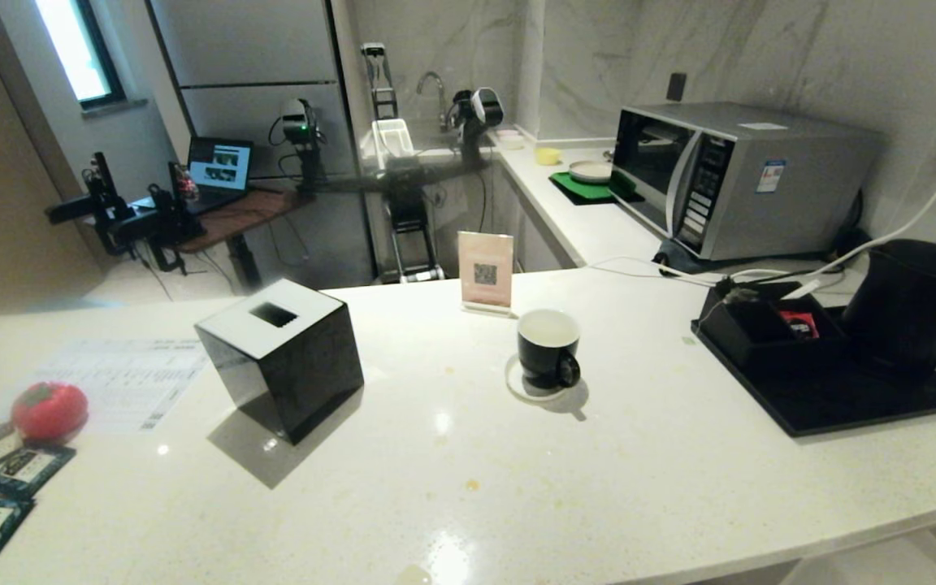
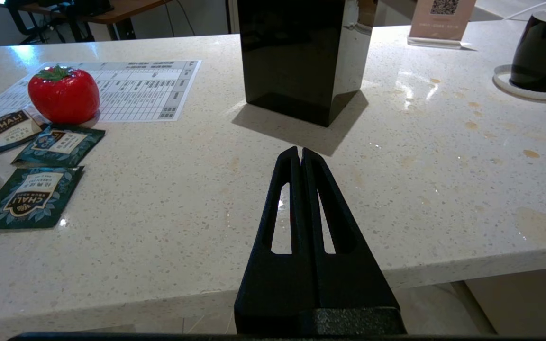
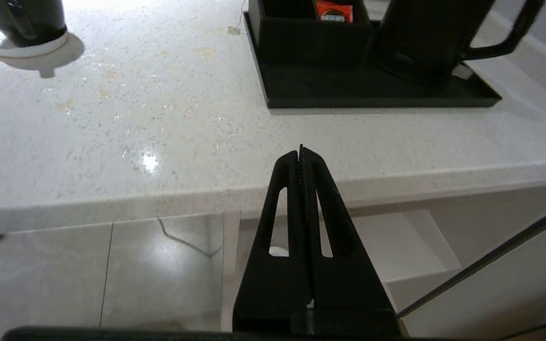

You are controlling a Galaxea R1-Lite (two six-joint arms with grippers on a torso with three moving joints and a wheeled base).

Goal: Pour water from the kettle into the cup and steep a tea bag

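Both pincers are clenched with nothing between their fingers. Right pincer [image 3: 301,154] hangs at the near edge of the counter [image 1: 647,487], its tips just over the rim, with the floor and a lower shelf showing beneath it. Left pincer [image 2: 300,155] points over the counter from its near edge, short of the black cube with a white slotted top [image 1: 281,357]. Neither arm shows in the head view.

Between the two pincers and the things farther back lies a broad stretch of bare, speckled white counter, marked with a few pale brown stains. The cup [image 1: 548,349], glossy black with a white inside and its loop handle turned toward the near edge, stands on a small white coaster [image 1: 517,383] near the middle of the counter, well apart from the cube on its left and from the black tray [image 1: 842,402] on its right. The kettle [image 1: 911,305], matte black and tapered, stands on the tray's right part close to the counter's right end, its side handle pointing right. A shallow black compartment box [image 1: 760,329] on the same tray holds a red packet [image 1: 799,323]. Dark teal packets [image 2: 29,196] and a red tomato-shaped thing [image 2: 63,94] lie at the counter's left end, beside a printed sheet [image 2: 145,87].
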